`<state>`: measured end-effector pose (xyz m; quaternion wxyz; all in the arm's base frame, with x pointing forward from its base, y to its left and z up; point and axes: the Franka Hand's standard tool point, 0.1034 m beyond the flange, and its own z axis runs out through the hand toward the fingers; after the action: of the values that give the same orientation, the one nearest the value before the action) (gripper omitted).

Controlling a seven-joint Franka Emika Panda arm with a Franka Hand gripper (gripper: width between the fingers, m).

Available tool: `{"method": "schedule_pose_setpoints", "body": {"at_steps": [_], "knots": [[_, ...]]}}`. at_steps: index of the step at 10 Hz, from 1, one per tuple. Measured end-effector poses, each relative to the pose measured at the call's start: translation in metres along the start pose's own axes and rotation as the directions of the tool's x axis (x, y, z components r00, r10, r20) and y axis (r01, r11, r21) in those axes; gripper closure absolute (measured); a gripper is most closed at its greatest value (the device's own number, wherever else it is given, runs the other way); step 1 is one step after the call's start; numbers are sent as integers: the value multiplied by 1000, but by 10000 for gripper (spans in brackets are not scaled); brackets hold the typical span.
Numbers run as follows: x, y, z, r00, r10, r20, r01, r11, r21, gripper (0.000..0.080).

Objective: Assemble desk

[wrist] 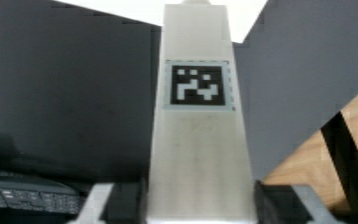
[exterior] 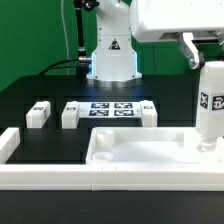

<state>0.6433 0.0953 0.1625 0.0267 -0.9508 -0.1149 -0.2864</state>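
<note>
While hand [exterior: 207, 62] grips leg [wrist: 194, 160], square tag [wrist: 197, 84] (pixel pattern)

Bare bench [exterior: 55, 138] lies open between tabletop [exterior: 140, 152] and loose legs [exterior: 71, 114] (three, rowed beside the marker board [exterior: 112, 108]); the upright leg [exterior: 210, 100] blocks one tabletop corner.

In the exterior view the right edge cuts the tabletop panel [exterior: 150, 148] and the top edge cuts the arm [exterior: 170, 20]. White on white blurs where the upright leg [exterior: 210, 100] meets the panel, so seated or merely resting cannot be told. In the wrist view the end effector [wrist: 194, 208] shows only as blurred grey fingertips [wrist: 108, 205] at the edge, seemingly pressed against the leg, whose near end runs out of frame.
</note>
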Motion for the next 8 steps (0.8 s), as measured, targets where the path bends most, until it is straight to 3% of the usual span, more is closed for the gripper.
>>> {"method": "schedule_pose_setpoints", "body": {"at_steps": [3,8], "knots": [[-9,-9,9,1000,-4,15,4,1000,10,512],[-15,-10,14,1000,-5,18,5,1000,10,512]]}}
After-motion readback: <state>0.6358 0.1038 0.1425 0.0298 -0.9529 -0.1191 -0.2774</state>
